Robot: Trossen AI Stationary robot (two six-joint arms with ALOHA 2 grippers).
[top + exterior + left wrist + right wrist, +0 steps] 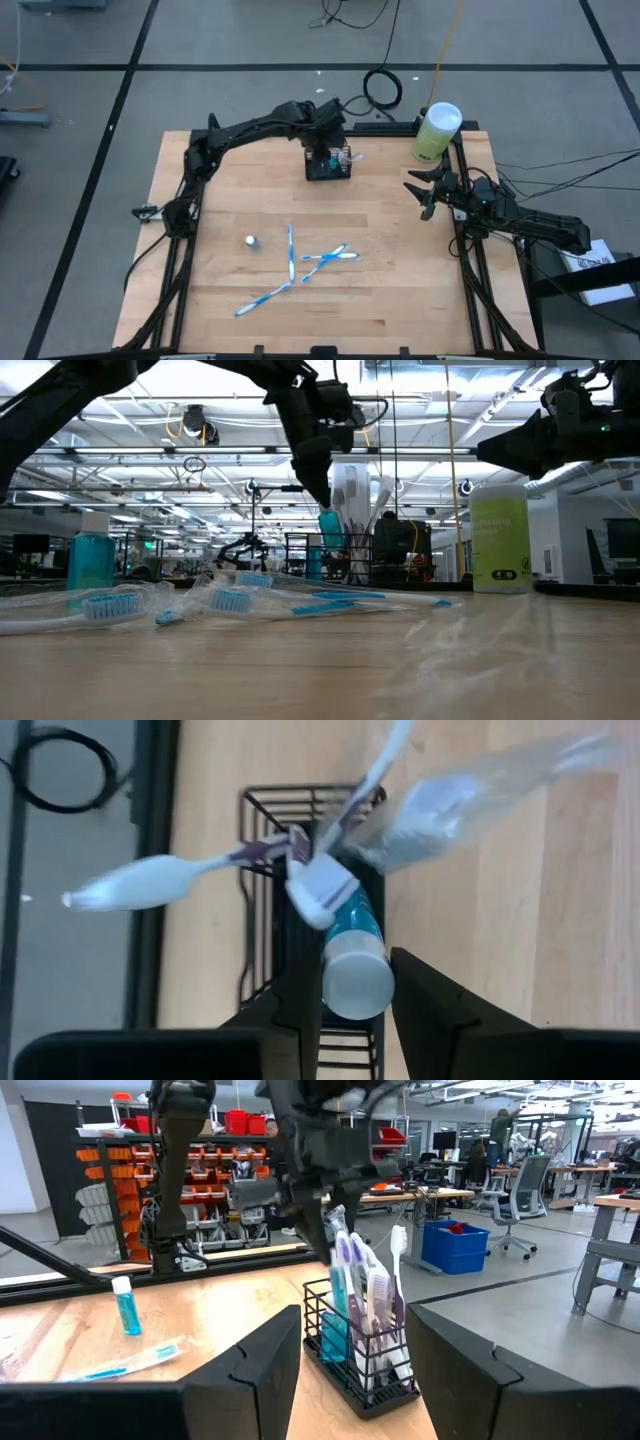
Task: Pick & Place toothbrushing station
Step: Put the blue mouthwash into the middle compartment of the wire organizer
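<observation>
L pincer [355, 1000] upright over basket [262, 900], clamping teal bottle [352, 955].

Black wire-mesh toothbrushing station [362, 1348], teal bottle [352, 935], blue-and-white toothbrushes [291, 255], pale-green cylinder [435, 133], light wooden table [400, 270]

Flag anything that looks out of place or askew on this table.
Several toothbrushes lie scattered and crossed mid-table instead of standing in the wire basket. A small blue bottle stands alone near them. Inside the basket, brushes lean at splayed angles where the left tool holds a blue-bodied item.
</observation>
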